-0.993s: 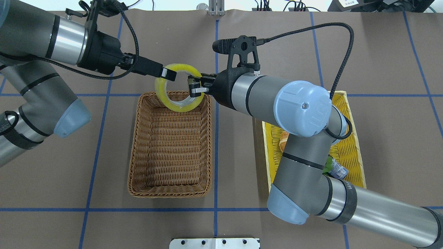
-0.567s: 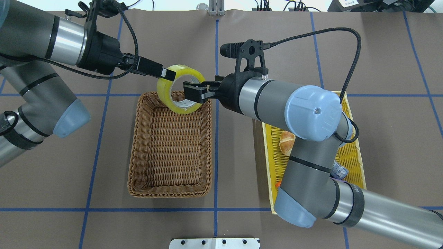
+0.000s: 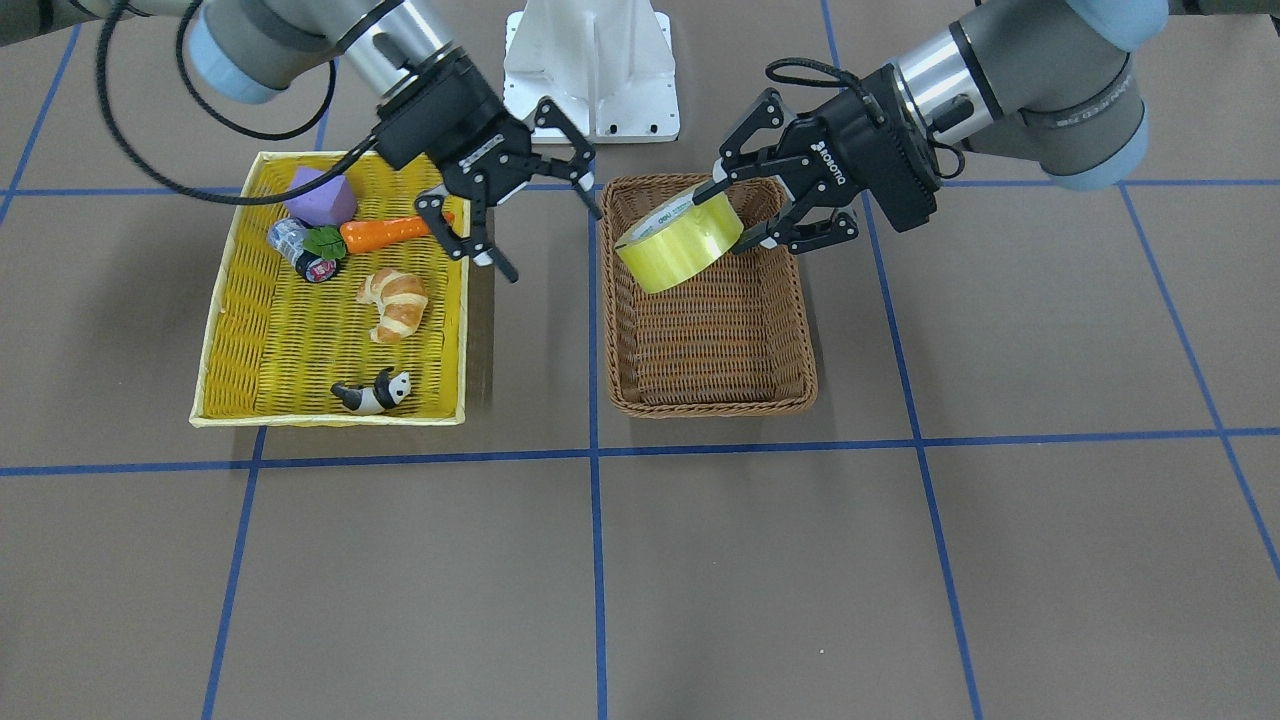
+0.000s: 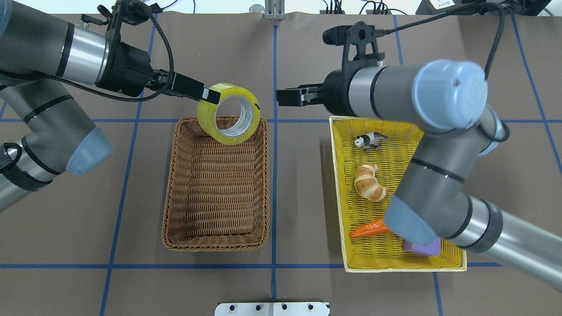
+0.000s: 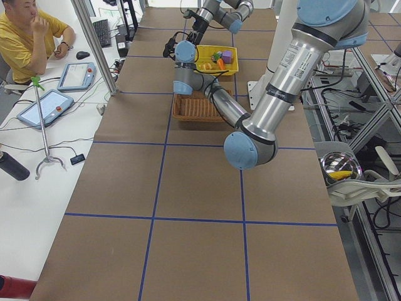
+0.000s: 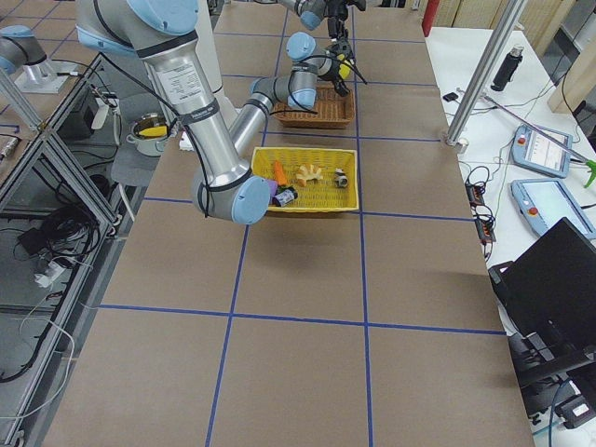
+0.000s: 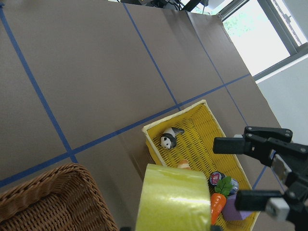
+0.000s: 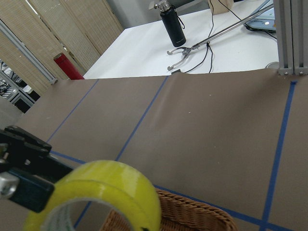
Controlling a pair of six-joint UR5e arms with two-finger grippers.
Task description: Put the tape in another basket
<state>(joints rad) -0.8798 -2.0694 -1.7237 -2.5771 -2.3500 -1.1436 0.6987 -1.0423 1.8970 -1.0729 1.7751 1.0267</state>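
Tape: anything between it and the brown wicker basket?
Nothing visible. The left claw holds the tape in the air above the basket, whose inside is bare. The right claw is open and off to the side, toward the yellow basket, not under the tape.

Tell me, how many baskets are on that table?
2. The brown wicker basket sits in the middle, with the tape lifted over its far end. The yellow basket lies beside it, on the robot's right. None seems hidden.
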